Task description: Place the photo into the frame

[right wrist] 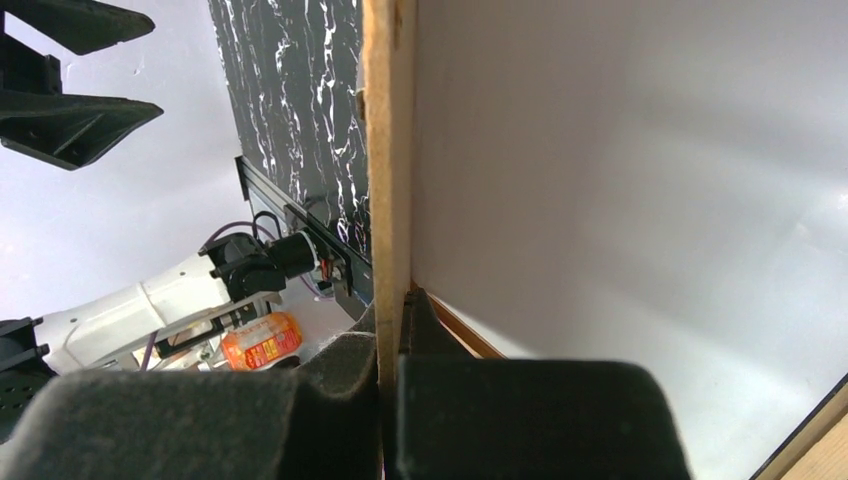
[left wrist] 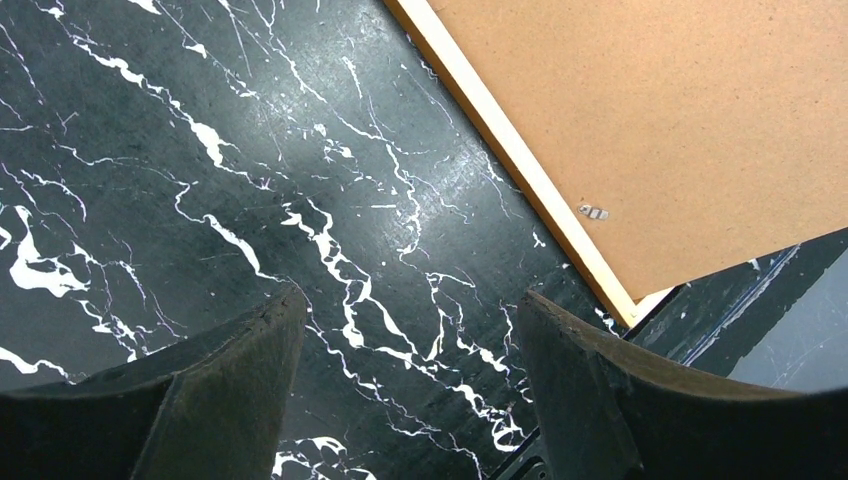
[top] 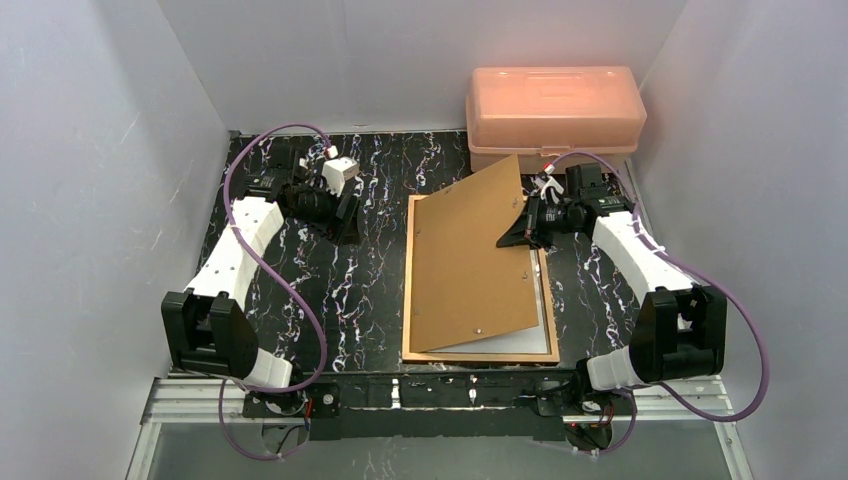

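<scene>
The frame (top: 412, 290) lies flat on the black marbled table, right of centre; its pale rail (left wrist: 520, 165) also shows in the left wrist view. My right gripper (top: 515, 232) (right wrist: 392, 310) is shut on the edge of the brown backing board (top: 470, 260) (right wrist: 388, 150). It holds the board's right side tilted up over the frame. Under the board a plain white sheet, the photo's back (top: 510, 346) (right wrist: 620, 180), lies inside the frame; its printed side is hidden. My left gripper (top: 345, 215) (left wrist: 410, 300) hangs open over bare table left of the frame, holding nothing.
A pink plastic box (top: 555, 110) stands at the back right, just behind the frame and the right wrist. White walls close in the table on three sides. A metal rail (top: 440, 395) runs along the near edge between the arm bases.
</scene>
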Controlling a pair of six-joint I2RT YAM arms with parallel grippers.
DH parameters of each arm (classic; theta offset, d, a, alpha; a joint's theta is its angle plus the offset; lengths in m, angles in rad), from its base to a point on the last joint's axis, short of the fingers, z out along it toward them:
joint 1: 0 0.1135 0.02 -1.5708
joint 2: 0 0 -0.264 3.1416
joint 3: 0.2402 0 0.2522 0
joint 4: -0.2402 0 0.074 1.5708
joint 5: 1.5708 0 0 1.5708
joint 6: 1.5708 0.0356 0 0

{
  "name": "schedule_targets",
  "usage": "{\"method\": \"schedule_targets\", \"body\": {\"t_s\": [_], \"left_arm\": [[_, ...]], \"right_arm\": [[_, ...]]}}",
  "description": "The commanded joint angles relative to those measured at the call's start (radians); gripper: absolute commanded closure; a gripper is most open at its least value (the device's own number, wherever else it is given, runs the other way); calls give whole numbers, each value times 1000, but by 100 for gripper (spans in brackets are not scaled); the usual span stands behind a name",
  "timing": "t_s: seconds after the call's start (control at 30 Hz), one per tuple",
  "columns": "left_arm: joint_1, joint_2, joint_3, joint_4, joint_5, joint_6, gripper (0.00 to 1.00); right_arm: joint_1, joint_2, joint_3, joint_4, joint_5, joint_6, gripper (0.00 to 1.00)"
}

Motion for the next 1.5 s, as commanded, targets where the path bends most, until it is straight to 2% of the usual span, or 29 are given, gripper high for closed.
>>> {"method": "schedule_targets", "body": {"t_s": [0.0,0.23,0.53,0.63,0.8,0.87,1.17,1.33,1.47], "left_arm": [[-2,-2,45,-57,-22,-14,25],[73,157,165,-180,-11,-36,22],[139,170,140,-159,-32,0,10],[139,167,110,-150,-31,2,9],[139,141,71,-130,-26,4,9],[139,135,65,-126,-22,4,9],[139,118,26,-104,-19,1,9],[139,104,16,-100,-14,2,9],[139,94,11,-102,-14,10,7]], "right_arm": [[48,17,-16,124,7,52,99],[185,78,-3,250,109,159,99],[323,218,58,371,197,234,98],[337,289,115,341,189,204,90],[343,359,209,225,226,110,68],[348,376,229,175,254,78,62],[400,446,310,23,401,-33,48],[415,479,353,-20,456,-66,43],[414,486,373,-51,503,-88,28]]}}
